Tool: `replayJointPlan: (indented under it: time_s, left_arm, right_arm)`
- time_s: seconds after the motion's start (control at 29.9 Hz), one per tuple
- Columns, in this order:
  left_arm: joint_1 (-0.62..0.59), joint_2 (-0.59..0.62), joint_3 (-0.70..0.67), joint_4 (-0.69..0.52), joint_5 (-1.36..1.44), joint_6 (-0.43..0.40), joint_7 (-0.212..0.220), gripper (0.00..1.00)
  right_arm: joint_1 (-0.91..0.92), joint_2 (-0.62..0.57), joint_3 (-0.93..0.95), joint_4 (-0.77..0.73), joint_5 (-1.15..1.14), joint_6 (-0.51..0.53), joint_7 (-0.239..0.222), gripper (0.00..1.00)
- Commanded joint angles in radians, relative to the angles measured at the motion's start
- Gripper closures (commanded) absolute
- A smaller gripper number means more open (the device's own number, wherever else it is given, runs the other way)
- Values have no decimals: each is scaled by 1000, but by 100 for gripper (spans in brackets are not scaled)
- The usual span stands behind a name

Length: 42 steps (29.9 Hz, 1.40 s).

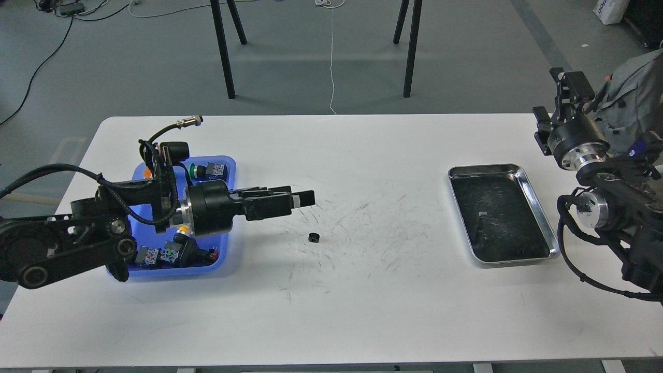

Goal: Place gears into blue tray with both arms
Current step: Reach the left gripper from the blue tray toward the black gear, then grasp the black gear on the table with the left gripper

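One small black gear [313,238] lies on the white table, right of the blue tray [230,243]. My left arm reaches over the tray, and my left gripper [304,199] points right, just above and to the left of the gear, apart from it. Its fingers overlap side-on, so I cannot tell whether they are open or shut. My right gripper [554,106] hangs off the table's far right edge with its fingers spread and nothing between them. The tray holds several push-button switches [178,254]; any gears inside it are hidden by the arm.
A silver metal tray [538,207] with a dark scratched inside sits at the right, with no gear showing in it. The tabletop between the two trays is scuffed. Black stand legs [222,52] rise beyond the table's far edge.
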Motion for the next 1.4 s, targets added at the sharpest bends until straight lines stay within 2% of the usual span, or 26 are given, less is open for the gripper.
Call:
replayJointPlan:
  time_s: [0.0,0.17,0.27,0.4,0.53,0.67,0.77,0.87,0.94,1.17,1.27,1.37]
  left_arm:
    - [-65,-23,44,18,154,3,0,0]
    - [-134,-80,114,45,301,10,0,0]
    - [-146,-140,146,133,409,41,0,1]
    - [-146,-200,156,190,523,46,0,2]
    - [-134,-272,166,302,596,64,0,3]
    - [-117,-301,171,347,655,78,0,5]
    - [-88,-335,171,435,668,98,0,7]
    - [-76,-364,171,483,679,127,0,14]
    - [-56,-378,171,517,679,133,0,15]
    - [-23,-405,170,525,684,153,0,16]
    - [-17,-408,170,526,682,153,0,19]
    - [-19,-410,170,526,684,153,0,27]
  right_arm:
    - [-1,0,0,-1,0,0,0,6]
    - [-1,1,-2,0,-2,-5,0,6]
    - [-1,1,-3,0,-2,-6,0,6]
    - [-1,0,-5,-1,-3,-6,0,6]
    - [-3,0,-5,-1,-3,-6,0,6]
    - [-6,0,-7,-1,-3,-6,0,6]
    - [-6,0,-8,-1,-3,-6,0,6]
    - [-6,0,-10,-1,-5,-6,0,6]
    - [-4,0,-13,-3,-8,-6,0,6]
    - [-6,1,-14,-3,-11,-6,0,6]
    - [-6,0,-14,-1,-11,-6,0,5]
    - [-7,0,-13,-3,-9,-6,0,5]
